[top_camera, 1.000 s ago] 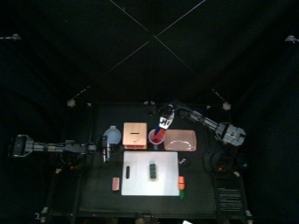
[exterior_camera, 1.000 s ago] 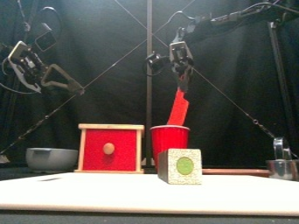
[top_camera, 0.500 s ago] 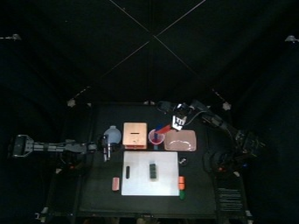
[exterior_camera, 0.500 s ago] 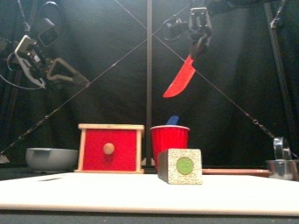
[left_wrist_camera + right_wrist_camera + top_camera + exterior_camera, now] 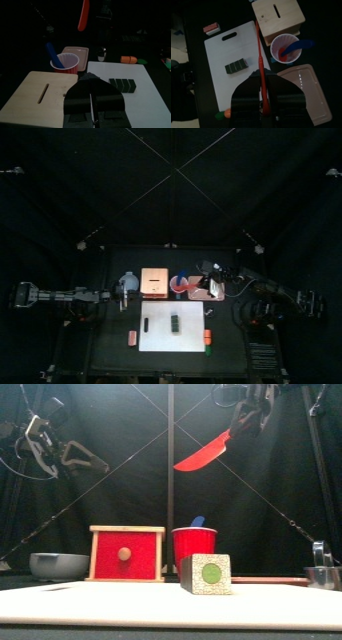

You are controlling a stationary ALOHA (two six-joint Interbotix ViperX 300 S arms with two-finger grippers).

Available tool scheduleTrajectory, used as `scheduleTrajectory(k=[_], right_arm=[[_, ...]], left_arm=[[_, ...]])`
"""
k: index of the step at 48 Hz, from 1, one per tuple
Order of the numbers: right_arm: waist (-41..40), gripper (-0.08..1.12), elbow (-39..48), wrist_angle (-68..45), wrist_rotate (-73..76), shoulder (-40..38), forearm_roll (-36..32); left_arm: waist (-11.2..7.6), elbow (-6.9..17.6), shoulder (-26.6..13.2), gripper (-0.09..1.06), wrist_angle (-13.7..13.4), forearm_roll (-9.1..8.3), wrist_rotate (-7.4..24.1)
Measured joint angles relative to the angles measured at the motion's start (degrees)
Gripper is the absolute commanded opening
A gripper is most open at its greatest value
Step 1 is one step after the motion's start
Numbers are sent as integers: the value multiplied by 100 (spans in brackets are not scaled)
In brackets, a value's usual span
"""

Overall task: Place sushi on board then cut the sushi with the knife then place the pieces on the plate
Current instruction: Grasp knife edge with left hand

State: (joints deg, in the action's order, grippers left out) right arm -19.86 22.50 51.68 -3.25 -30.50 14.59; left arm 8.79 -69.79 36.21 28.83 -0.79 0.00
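Note:
A dark green sushi roll (image 5: 175, 322) lies on the white cutting board (image 5: 190, 310); the front view shows its end face (image 5: 206, 574). My right gripper (image 5: 246, 422) hangs high over the table, shut on the handle of the red knife (image 5: 203, 454), whose blade slants down to the left. From the right wrist, the red knife (image 5: 262, 62) points over the board (image 5: 231, 47) beside the sushi (image 5: 237, 66). The red cup (image 5: 194, 544) holds the blue knife (image 5: 197, 522). The pink tray (image 5: 206, 288) lies right of the cup. My left gripper (image 5: 90, 94) rests shut left of the board.
The wooden box (image 5: 127, 554) with a red drawer front stands left of the cup. A blue-grey bowl (image 5: 59, 565) is at the far left and a metal cutter (image 5: 321, 574) at the far right. Small toy foods (image 5: 209, 336) lie beside the board.
My right gripper has lifted the red knife out of the red cup, carrying it up and to the right. The blade has tilted closer to level. The left arm rose slightly.

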Motion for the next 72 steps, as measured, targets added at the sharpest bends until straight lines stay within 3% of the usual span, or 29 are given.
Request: scheduleTrajectory(k=[9, 15, 30, 40, 50, 62, 72], right_arm=[[457, 33, 1020, -1160, 9, -501, 18], [738, 33, 1652, -1934, 0, -870, -18], [1424, 33, 2830, -3604, 9, -896, -237], [1687, 33, 3349, -4702, 0, -773, -299], [1811, 33, 3612, -5379, 9, -404, -264], [1942, 33, 3630, -5818, 9, 246, -88], [2109, 33, 3630, -6170, 9, 501, 9]], left_arm=[[-26, 70, 0, -1, 70, 0, 0], [-220, 141, 0, 6, 88, 0, 9], [-633, 149, -53, 47, 97, -9, 18], [-853, 149, -334, 72, 105, -44, 18], [-870, 229, -967, 86, 105, -35, 9], [-888, 668, -1819, 85, 105, 141, 9], [-1072, 1143, -2575, 85, 97, 334, 26]])
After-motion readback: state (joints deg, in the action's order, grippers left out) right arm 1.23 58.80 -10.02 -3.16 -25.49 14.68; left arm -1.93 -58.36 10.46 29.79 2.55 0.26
